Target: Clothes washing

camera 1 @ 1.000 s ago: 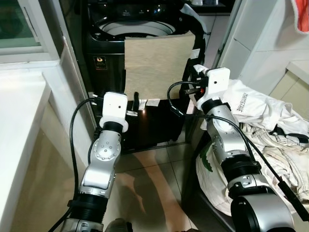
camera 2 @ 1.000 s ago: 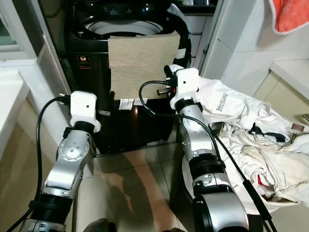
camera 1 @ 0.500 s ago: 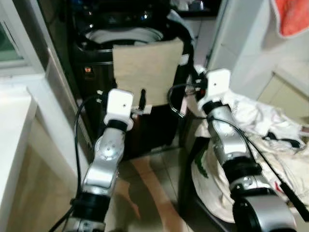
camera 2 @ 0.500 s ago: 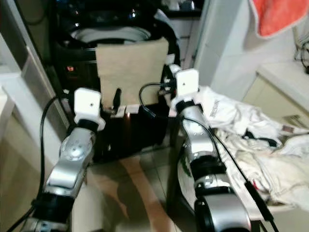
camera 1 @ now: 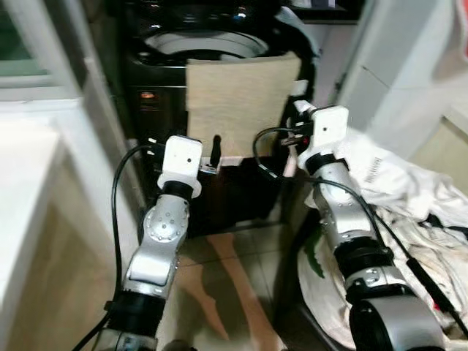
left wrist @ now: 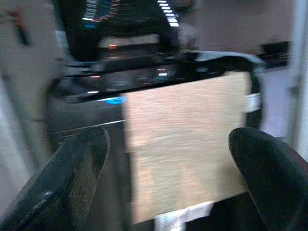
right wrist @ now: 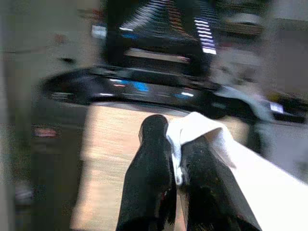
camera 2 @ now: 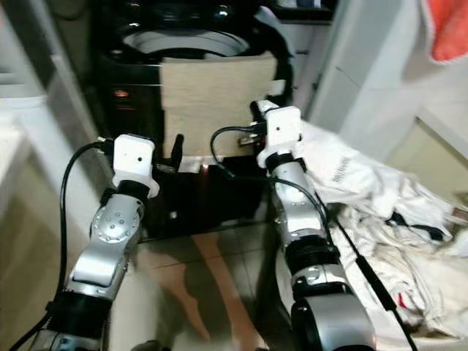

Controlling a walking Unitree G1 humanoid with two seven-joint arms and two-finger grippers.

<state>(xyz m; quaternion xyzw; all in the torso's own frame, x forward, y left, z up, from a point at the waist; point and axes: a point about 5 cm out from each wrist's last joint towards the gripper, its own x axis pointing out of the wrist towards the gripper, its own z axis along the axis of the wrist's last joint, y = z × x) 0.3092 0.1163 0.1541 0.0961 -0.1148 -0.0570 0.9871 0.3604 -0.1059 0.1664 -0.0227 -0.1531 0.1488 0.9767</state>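
A black top-loading washing machine stands straight ahead with its lid up. A beige cloth hangs over its front rim. My left gripper is open and empty, held level before the washer's front just below the cloth, its fingers pointing at it. My right gripper is shut on a fold of a white garment near the washer's right front corner. That garment trails back to a heap of white clothes on my right.
A white counter runs along my left. White cabinet fronts stand to the right of the washer, and an orange cloth hangs above them. Tiled floor lies between me and the washer.
The whole view has swayed and blurred, so the camera has moved. Both arms keep nearly the same pose before the washer, and the right gripper still holds the white garment.
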